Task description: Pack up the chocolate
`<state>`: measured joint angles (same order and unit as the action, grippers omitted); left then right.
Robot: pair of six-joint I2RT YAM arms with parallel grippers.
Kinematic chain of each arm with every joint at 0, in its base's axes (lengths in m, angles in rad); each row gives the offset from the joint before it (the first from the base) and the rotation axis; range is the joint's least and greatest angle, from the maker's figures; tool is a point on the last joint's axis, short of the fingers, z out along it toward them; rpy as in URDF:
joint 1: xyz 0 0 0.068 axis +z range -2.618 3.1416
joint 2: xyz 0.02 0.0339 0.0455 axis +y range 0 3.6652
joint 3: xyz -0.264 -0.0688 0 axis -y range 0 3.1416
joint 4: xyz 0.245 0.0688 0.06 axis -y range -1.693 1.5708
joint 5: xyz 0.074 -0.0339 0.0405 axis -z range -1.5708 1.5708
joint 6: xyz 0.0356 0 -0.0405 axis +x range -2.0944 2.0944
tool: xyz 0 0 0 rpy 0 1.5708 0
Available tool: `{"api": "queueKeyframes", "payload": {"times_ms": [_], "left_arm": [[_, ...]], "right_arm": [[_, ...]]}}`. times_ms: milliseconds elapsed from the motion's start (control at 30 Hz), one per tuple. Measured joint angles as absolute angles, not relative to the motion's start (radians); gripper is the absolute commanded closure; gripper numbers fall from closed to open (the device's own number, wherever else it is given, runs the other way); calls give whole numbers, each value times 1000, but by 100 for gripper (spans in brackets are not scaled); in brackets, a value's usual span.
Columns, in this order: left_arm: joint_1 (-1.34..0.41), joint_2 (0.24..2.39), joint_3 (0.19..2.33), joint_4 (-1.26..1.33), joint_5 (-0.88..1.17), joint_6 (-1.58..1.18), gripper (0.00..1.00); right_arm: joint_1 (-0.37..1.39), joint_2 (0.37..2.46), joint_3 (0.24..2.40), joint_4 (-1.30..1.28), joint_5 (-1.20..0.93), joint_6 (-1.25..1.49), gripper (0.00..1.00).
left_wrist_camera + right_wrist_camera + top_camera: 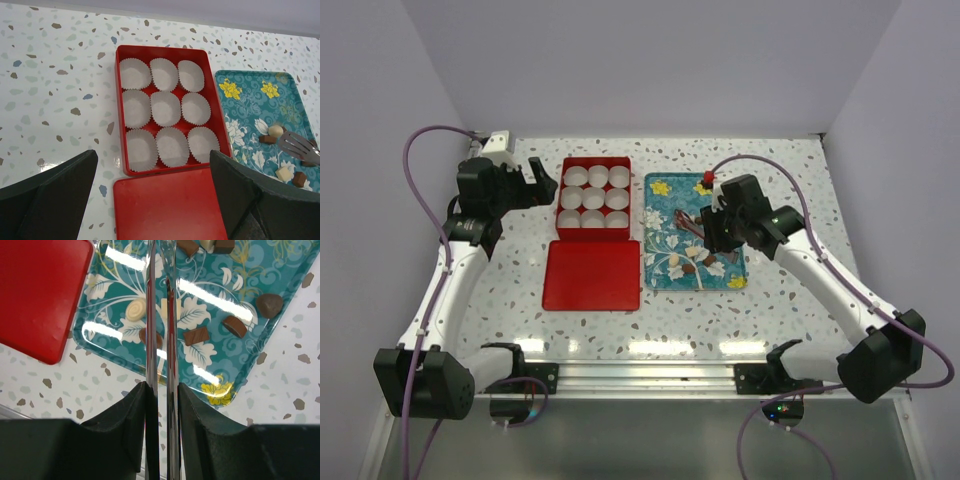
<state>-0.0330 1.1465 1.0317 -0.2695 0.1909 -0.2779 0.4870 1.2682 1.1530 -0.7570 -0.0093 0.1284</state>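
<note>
Now, right end effector (161, 390) clamps tongs (150, 315) over tray (280, 270).
Loose chocolate (196, 335) on tray, right half of surface (510, 300); left end effector (542, 185) wide, beside red box (118, 100) near far edge.

Right end effector (161, 395) and tongs (295, 144) over tray (245, 107); box (118, 100) unobstructed

We count nine paper cups (165, 107), nine chocolate pieces (196, 335), one red box (160, 50), one lid (167, 207), one tray (250, 107), one pair of tongs (171, 350).
</note>
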Motion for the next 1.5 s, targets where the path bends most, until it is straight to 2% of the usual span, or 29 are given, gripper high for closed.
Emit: {"api": "queueKeyframes", "payload": {"times_ms": [733,1500], "left_arm": [[-33,1144,1003,-267,206,-297,0],[-33,1114,975,-270,207,-297,0]], "right_arm": [[534,1235,1153,-983,87,133,66],[596,1230,1148,-985,149,158,57]]}}
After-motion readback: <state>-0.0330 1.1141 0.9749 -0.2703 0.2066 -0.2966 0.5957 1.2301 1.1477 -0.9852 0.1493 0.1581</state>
